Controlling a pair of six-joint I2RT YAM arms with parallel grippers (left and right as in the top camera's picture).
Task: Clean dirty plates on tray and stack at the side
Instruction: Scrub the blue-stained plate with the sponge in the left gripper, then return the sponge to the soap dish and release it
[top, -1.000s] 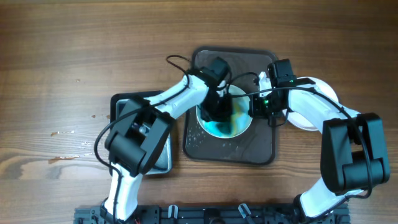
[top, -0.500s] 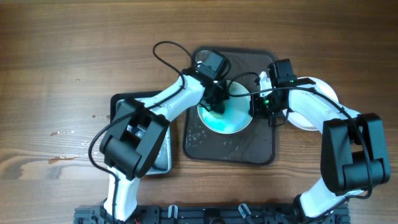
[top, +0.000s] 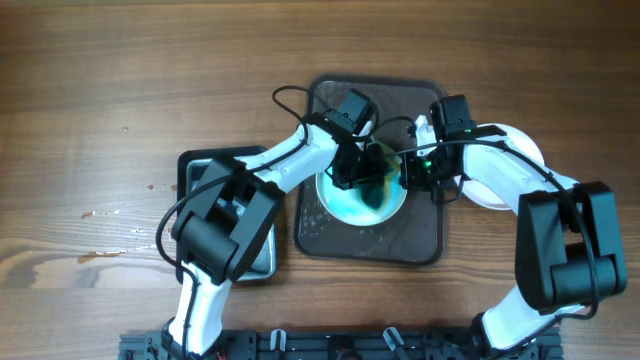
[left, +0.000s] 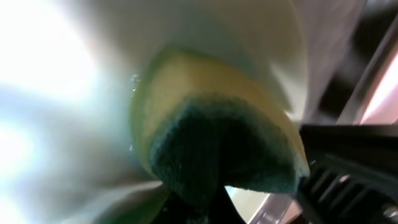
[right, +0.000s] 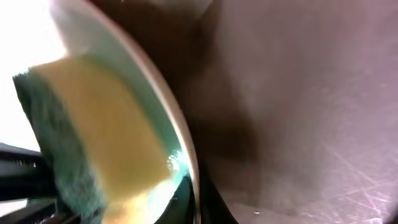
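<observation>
While two plates can be counted from above, only one plate (top: 345, 205) lies on the single dark tray (top: 400, 245), and its middle carries a wet blue-green smear. The second plate (top: 525, 142) sits on the wooden surface (top: 100, 100) just right of the tray. It is mostly under the right arm, so I cannot tell if others are stacked below it.

There is one sponge (top: 374, 166), yellow with a green scouring side. There is also one black tub (top: 200, 158) left of the tray, half covered by the left arm.

The left tool (top: 362, 168) is closed on the sponge and presses it on the right part of the smeared plate. The right tool (top: 408, 170) is at the right rim of the same plate and seems closed on it. In the right wrist view this rim runs between the sponge and the tray floor. Both arms cross over the tray and hide its far middle part.
</observation>
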